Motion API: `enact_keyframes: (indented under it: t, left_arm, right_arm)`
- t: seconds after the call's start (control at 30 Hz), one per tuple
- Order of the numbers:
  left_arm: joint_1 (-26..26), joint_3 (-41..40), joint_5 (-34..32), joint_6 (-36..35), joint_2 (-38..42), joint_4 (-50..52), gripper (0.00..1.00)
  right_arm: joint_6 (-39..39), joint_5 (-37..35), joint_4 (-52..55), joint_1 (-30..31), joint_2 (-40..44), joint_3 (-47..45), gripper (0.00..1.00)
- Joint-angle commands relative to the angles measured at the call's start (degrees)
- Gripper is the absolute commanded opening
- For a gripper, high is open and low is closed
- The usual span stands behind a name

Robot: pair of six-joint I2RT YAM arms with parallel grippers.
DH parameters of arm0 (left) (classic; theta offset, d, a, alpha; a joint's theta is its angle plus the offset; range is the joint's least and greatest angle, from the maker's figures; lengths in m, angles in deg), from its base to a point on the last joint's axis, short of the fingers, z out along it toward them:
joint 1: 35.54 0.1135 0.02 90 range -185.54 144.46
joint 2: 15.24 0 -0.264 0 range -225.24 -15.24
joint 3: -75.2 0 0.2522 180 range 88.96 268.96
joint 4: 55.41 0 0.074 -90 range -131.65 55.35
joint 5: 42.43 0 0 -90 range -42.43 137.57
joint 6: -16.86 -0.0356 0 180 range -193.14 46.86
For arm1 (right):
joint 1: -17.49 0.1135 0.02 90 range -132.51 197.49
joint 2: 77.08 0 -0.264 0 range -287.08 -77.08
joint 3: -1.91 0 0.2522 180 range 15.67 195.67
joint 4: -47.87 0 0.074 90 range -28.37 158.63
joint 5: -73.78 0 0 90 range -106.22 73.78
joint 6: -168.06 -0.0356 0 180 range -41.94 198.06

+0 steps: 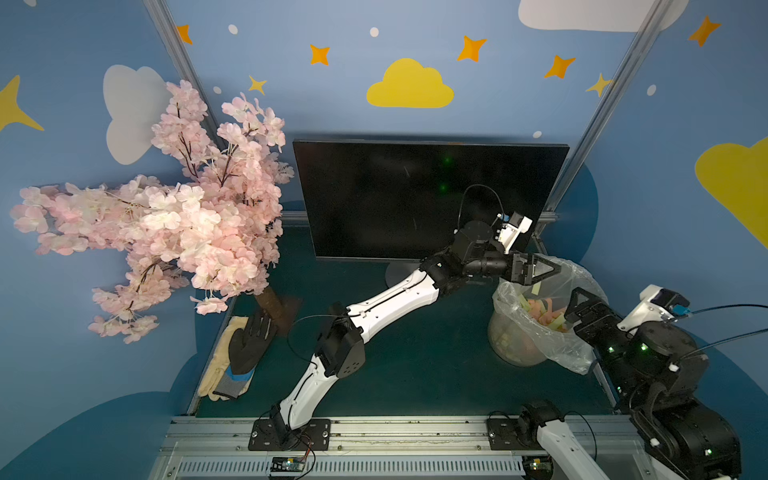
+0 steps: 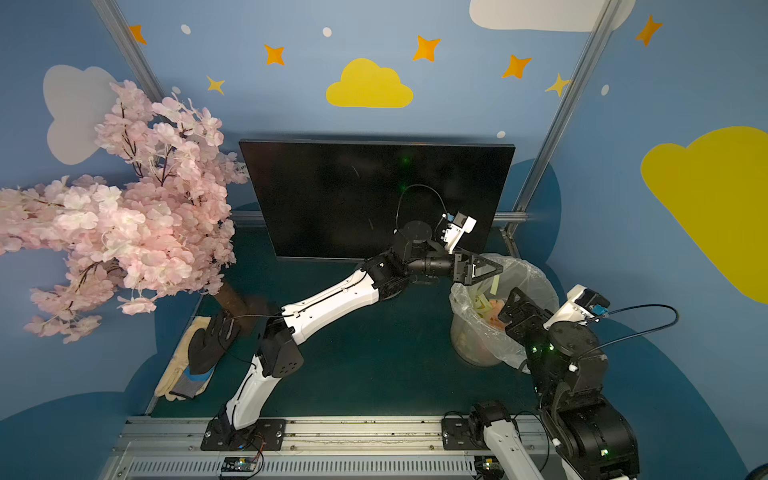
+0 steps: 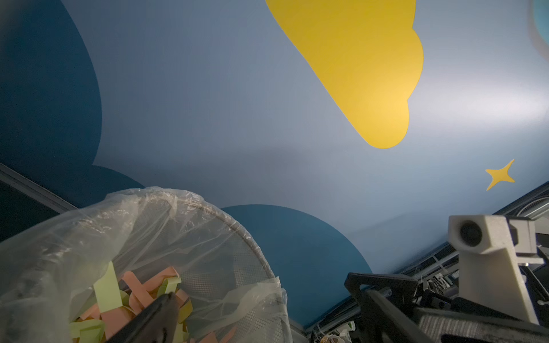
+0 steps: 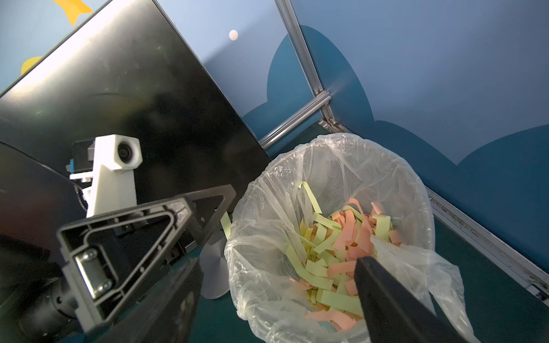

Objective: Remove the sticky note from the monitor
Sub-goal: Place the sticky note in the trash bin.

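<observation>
The monitor (image 1: 415,199) stands just behind the bin (image 1: 584,280); both the left gripper (image 1: 555,270) and right gripper (image 1: 575,309) hang spread wide at the bin's rim. The sticky note (image 4: 226,223) dangles under the left claw there: it may cling by its glue or drop outside the bin.

Twin arms in matching livery: the left arm (image 1: 395,297) and right arm (image 1: 665,361) pair white shells with black joints. Thin black cables (image 1: 482,187) loop to white wrist-camera housings (image 1: 515,228). The left claw (image 1: 555,269) and right claw (image 1: 575,307) have black triangular open-frame fingers. Green lights (image 1: 643,346) dot the right arm.
</observation>
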Motion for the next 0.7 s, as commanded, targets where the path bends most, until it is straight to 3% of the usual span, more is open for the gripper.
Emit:
enact_keyframes:
  t: [0.0, 0.13, 0.67]
  left_arm:
    - [1.78, 0.28, -0.83, -1.19, 2.50, -0.02, 1.00]
    - [3.39, -4.98, -1.76, -1.53, 6.05, -2.02, 1.00]
    - [7.60, -38.45, -8.13, -1.29, 23.95, -14.44, 1.00]
  right_arm:
    - [1.44, 0.43, 0.89, -0.16, -1.19, 1.91, 0.86]
    - [3.72, 2.68, 1.02, -0.12, -3.69, 3.78, 0.86]
    - [7.39, 18.98, -1.80, -0.18, -14.61, 6.38, 0.86]
